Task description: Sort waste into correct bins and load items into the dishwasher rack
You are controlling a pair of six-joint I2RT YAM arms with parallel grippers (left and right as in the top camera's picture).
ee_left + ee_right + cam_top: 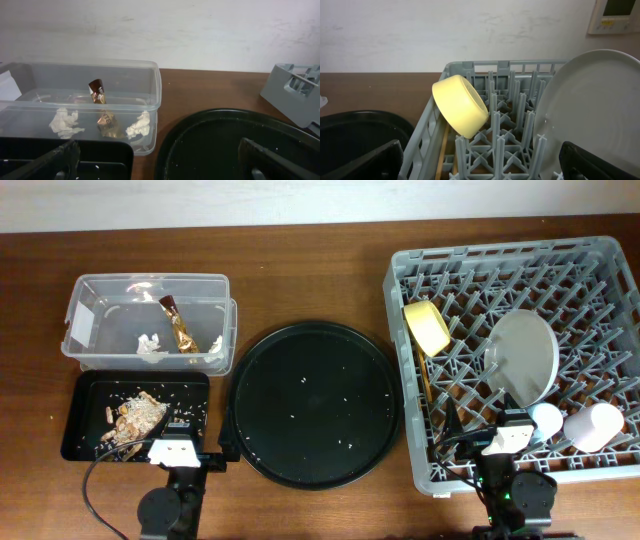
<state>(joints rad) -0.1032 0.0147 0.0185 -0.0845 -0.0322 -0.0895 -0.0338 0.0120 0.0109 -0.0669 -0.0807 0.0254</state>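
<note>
Pincers first: my left pincer (160,167) has its fingers spread wide with nothing between them, and my right pincer (480,167) is spread just as wide and is also empty. Both hang at the near edge of the worktop (300,280), one on either side of the round tray (310,360).

Just left of that tray, the shallow black tray (88,435) holds the food scraps (135,418). Beyond it, the clear box (225,330) holds the tissue bits (150,344) and the gold wrapper (180,328). Right of the round tray, the rack (400,270) carries the yellow bowl (461,106), the plate (592,115), two cups (545,420) and the chopsticks (426,385).

I judge the sorting and loading finished. Only pale specks lie on the round tray, too small to pinch, so the next move calls for no grasp, only for pulling back.

My left fingers straddle the two tray rims. The rack's near wall and the plate's edge crowd my right pincer. The open room lies above the round tray.
</note>
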